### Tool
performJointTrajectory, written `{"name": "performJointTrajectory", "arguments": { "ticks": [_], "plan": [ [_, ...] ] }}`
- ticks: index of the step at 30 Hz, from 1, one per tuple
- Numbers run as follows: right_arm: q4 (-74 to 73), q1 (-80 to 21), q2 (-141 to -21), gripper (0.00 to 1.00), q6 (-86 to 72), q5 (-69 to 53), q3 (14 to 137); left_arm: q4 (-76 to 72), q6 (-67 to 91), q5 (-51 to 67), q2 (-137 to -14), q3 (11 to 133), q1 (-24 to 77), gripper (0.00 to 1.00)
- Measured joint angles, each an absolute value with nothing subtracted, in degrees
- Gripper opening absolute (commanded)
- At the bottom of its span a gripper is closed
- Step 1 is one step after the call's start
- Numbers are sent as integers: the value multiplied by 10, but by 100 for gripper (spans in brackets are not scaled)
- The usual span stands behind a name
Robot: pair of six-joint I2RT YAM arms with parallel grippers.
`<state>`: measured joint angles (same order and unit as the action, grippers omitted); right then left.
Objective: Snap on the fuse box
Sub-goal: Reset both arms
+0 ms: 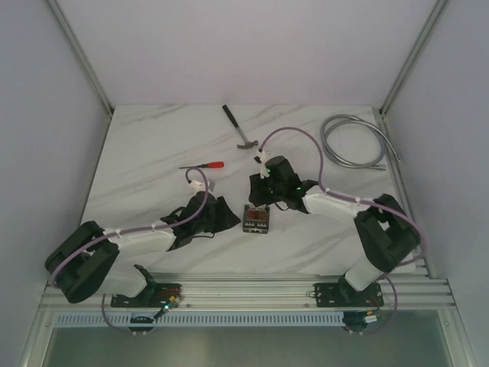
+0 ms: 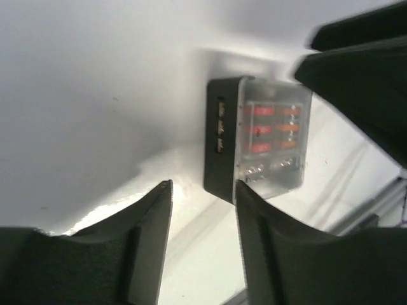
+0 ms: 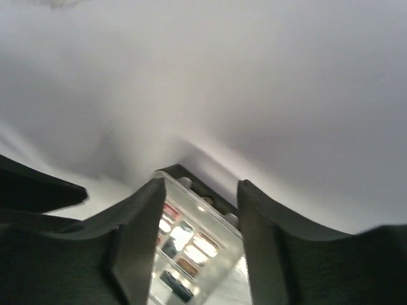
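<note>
There's your fuse box (image 1: 256, 219), sitting on the table (image 1: 153, 145) front and centre, right between your two grippers. Black base down, clear lid (image 2: 273, 136) facing up, and rows of red and orange fuses (image 2: 272, 129) show through it.

Your right gripper (image 3: 198, 184) is over the box from the far side. Its fingers (image 3: 143, 235) are open above the box's far edge, and the lid shows below them.

Your left gripper (image 2: 203, 185) is at the box's left, low over the table. Its jaws are spread, with nothing but bare tabletop between them. The box lies just past the tips, and one fingertip (image 2: 245, 190) is right at its near corner. Touching or just off it? Can't tell, that view is blurred.

Further out, a red-handled screwdriver (image 1: 205, 165) lies behind the left arm, apart from the box. A hammer (image 1: 238, 128) is farther back, near the middle of the table. A coiled grey hose (image 1: 355, 141) sits in the far right corner, well apart from everything else.
</note>
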<state>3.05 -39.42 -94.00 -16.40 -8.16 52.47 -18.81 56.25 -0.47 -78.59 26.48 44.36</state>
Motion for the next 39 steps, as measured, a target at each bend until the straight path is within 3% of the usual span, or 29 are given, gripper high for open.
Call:
{"name": "performJointTrajectory", "arguments": {
  "ticks": [5,9,15,21,27,31,34,39],
  "plan": [
    [25,-354,-825,88,-151,10,477,-120,523,-61,-733,276,412,84],
    [47,-291,-748,99,-139,107,422,-89,481,-115,-697,284,352,97],
    [175,-182,-679,99,-108,227,275,-74,416,-240,-682,293,253,100],
    [368,-112,-681,99,-65,269,158,-131,332,-359,-693,291,178,100],
    [554,-82,-741,99,-32,255,90,-228,241,-402,-721,275,124,100],
    [649,-67,-762,99,-5,219,79,-369,180,-419,-737,205,112,100],
    [740,-56,-842,99,9,190,80,-413,146,-413,-780,181,105,100],
    [714,-20,-879,100,6,139,112,-540,77,-362,-801,160,98,100]
  ]
}}
